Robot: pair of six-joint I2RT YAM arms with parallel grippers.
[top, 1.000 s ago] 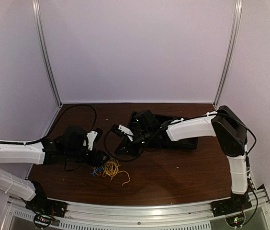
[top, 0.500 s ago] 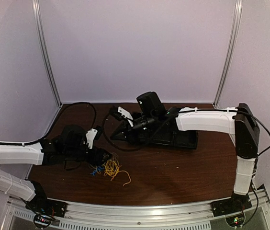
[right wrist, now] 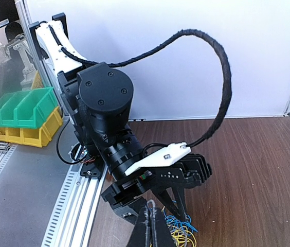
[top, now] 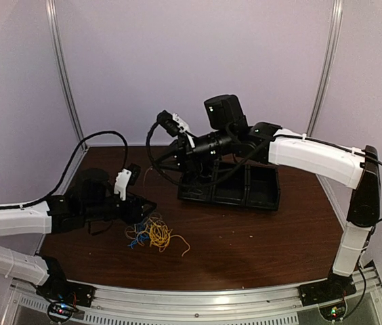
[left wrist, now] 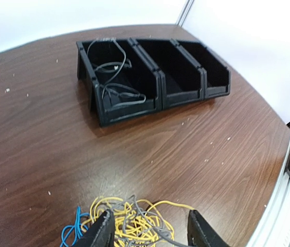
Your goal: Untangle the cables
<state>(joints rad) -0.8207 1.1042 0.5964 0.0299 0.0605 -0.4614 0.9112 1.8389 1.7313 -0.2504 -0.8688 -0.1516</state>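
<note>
The cables (top: 152,233) lie in a tangled pile on the brown table: yellow loops (left wrist: 129,222), a blue strand (left wrist: 72,232) at their left and a grey strand (left wrist: 152,230) woven through. My left gripper (left wrist: 150,232) is open, with its fingers straddling the pile just above it. It also shows in the top view (top: 139,207) and the right wrist view (right wrist: 182,198). My right gripper (right wrist: 156,226) is shut on a thin grey cable (right wrist: 149,207) pinched between its fingertips. It is held high above the table (top: 158,160), near the bin's left end.
A black three-compartment bin (top: 262,186) stands at the back of the table. Its left compartment holds grey cables (left wrist: 115,78). A thick black arm cable (right wrist: 222,67) arcs over the left wrist. The metal rail (top: 198,298) runs along the near edge.
My right arm has risen from table height and swung back over the bin with its gripper shut. My left gripper has edged slightly back above the pile.
</note>
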